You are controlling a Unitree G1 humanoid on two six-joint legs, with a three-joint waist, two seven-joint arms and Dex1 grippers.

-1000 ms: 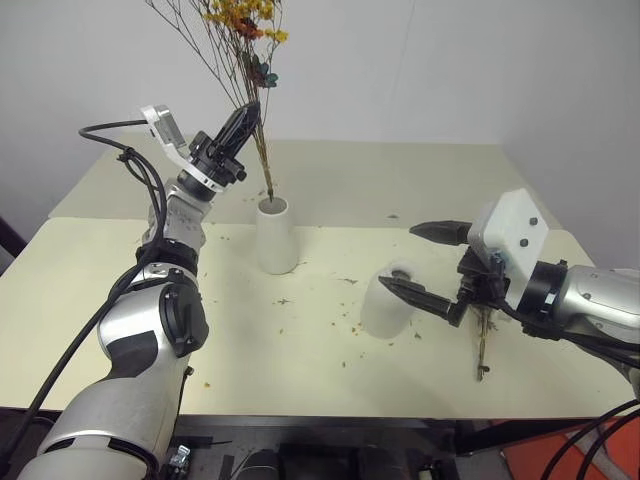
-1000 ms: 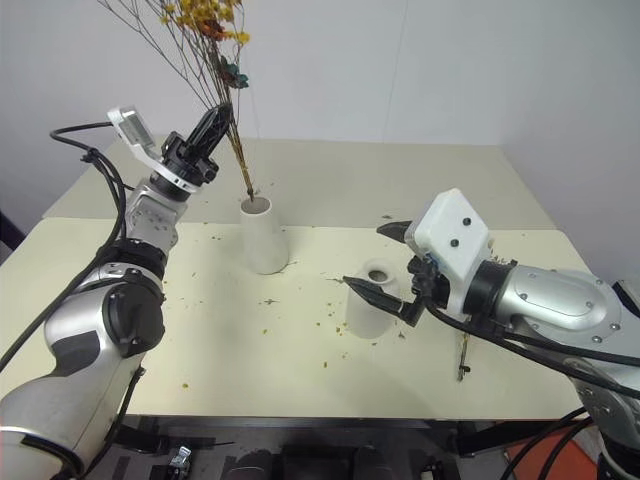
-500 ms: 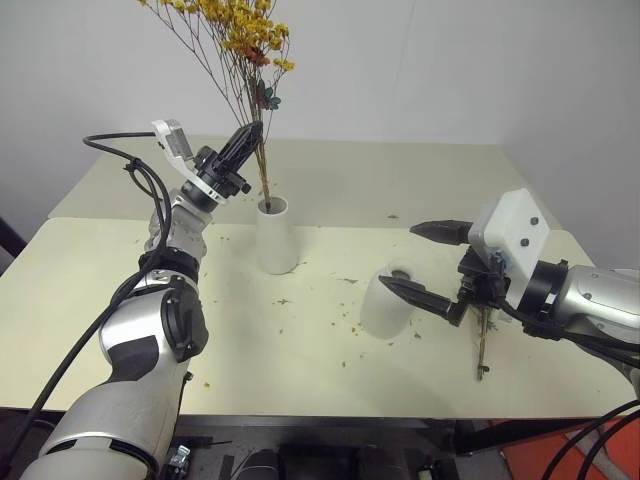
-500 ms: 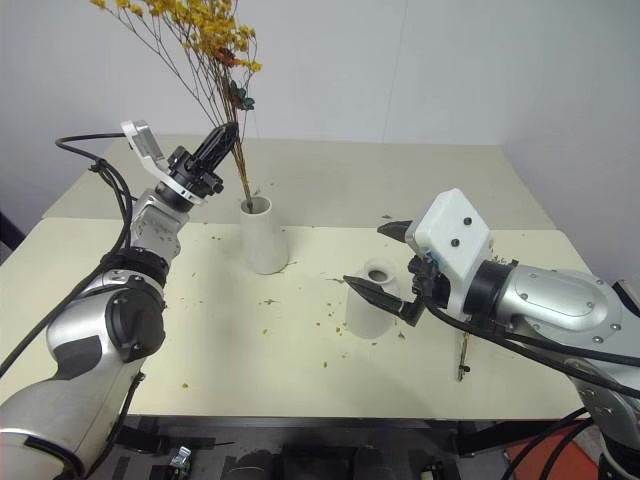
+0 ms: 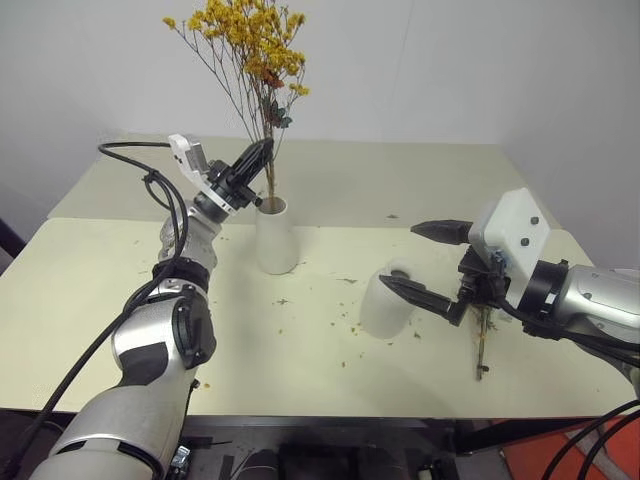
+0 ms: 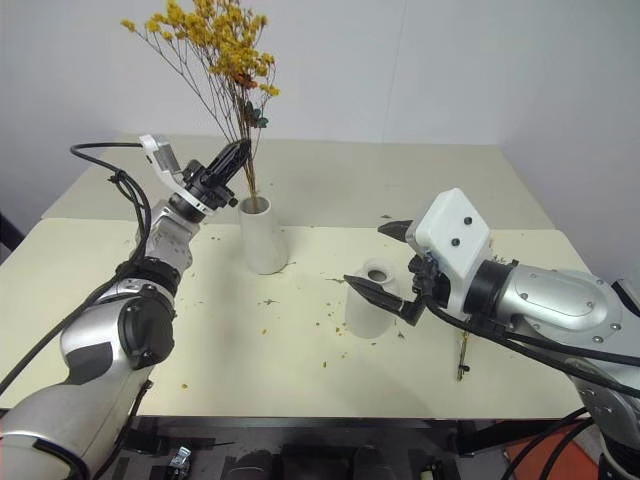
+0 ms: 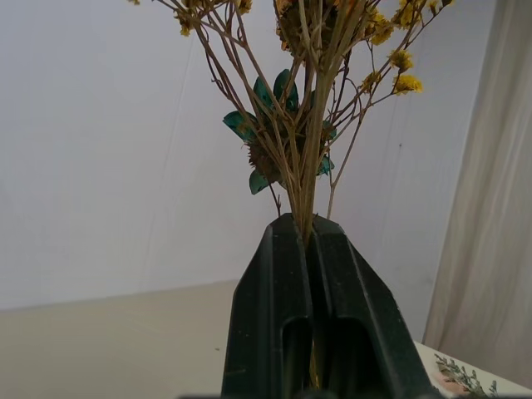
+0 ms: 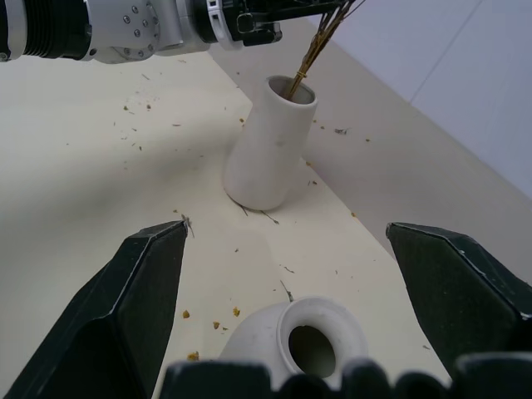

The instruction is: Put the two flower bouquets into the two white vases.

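My left gripper (image 5: 262, 152) is shut on the thin brown stems of the yellow-orange bouquet (image 5: 248, 40), just above the mouth of the tall cone vase (image 5: 276, 238). The stem ends reach down into that vase (image 8: 270, 145). In the left wrist view the fingers (image 7: 274, 316) pinch the stems (image 7: 306, 191) tight. The squat narrow-necked vase (image 5: 388, 300) stands further right, nearer the table's front. My right gripper (image 5: 398, 255) hangs open just above and beside it, holding nothing. The other bouquet lies on the table under my right hand, with a brown stem (image 5: 481, 350) showing.
Dried petals and crumbs (image 5: 345, 315) are scattered over the pale table (image 5: 300, 380) around both vases. A seam (image 5: 100, 220) runs across the tabletop behind the vases. A white wall stands behind the table.
My left gripper has come down and to the right with the yellow bouquet. The stems have sunk deeper into the tall vase and stand more upright. The right arm has not moved.
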